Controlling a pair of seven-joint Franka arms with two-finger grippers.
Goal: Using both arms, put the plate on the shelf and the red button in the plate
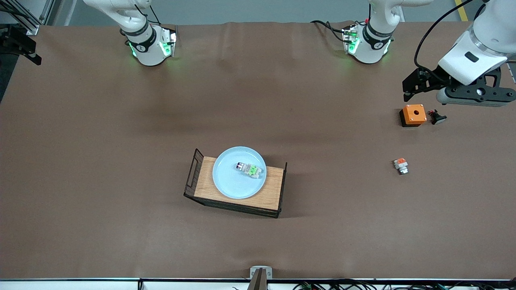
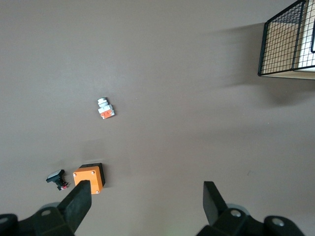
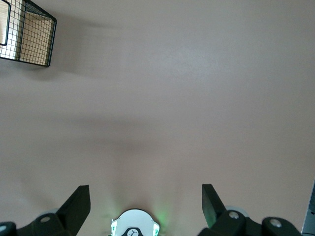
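Note:
The pale-blue plate (image 1: 231, 183) lies on a wooden tray (image 1: 205, 177) with black wire ends in the middle of the table. The red button (image 1: 250, 169), a grey cylinder with a green block, lies on its side in the plate. My left gripper (image 1: 415, 86) hangs open and empty in the air at the left arm's end of the table, beside an orange box; its left wrist view (image 2: 145, 189) shows the fingers spread wide. My right gripper (image 3: 145, 191) is open and empty, high over its own base, and is at the left edge of the front view.
An orange box with a hole (image 1: 413, 114) and a small black part (image 1: 436, 117) sit under the left gripper. A grey piece with an orange block (image 1: 401, 165) lies nearer the front camera. The tray's wire end shows in both wrist views (image 2: 288, 42) (image 3: 27, 37).

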